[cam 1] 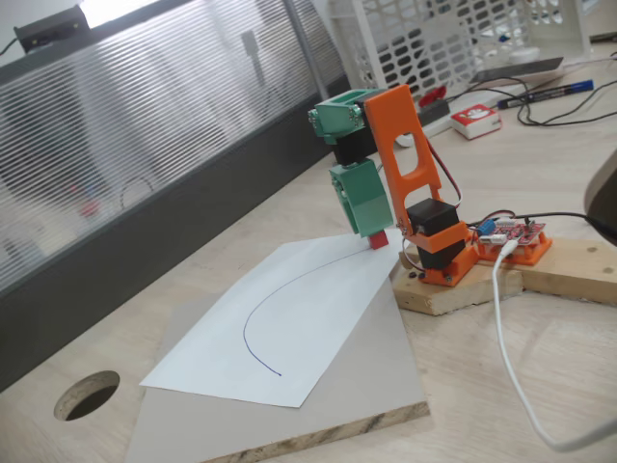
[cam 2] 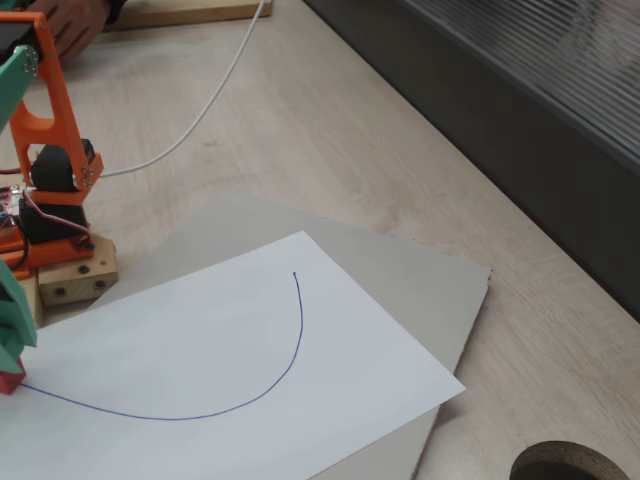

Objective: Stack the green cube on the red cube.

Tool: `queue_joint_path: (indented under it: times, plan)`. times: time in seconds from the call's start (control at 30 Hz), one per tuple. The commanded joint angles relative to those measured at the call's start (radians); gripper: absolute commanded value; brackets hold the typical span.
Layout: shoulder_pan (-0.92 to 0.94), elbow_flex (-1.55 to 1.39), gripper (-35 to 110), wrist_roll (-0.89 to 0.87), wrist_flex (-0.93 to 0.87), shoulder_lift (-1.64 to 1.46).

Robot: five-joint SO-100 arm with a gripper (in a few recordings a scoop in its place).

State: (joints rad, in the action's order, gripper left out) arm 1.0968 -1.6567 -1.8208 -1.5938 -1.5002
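Note:
The red cube (cam 1: 378, 239) sits on the far corner of the white paper (cam 1: 289, 328), at one end of the drawn curve. In the other fixed view it shows at the left edge (cam 2: 9, 378). My green gripper (cam 1: 371, 228) points straight down, its tip right on top of the red cube, and its lower end shows at the picture's edge (cam 2: 8, 350). The green cube is hidden; I cannot tell it apart from the green jaws. Whether the jaws stand open or shut does not show.
The paper lies on a grey board (cam 1: 376, 405). The arm's wooden base (cam 1: 463, 289) carries a red circuit board (cam 1: 516, 236). A round hole (cam 1: 87, 395) is in the table. A white cable (cam 1: 511, 367) runs from the circuit board to the front; a white basket (cam 1: 434, 39) and a red-and-white box (cam 1: 475, 121) stand behind.

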Motion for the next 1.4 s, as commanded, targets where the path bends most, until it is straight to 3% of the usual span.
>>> queue_joint_path:
  times: [0.0, 1.37]
  plan:
    - [0.008, -0.005, 10, -0.005, -0.009, -0.008]
    - [0.011, -0.012, 10, -0.002, -0.008, -0.023]
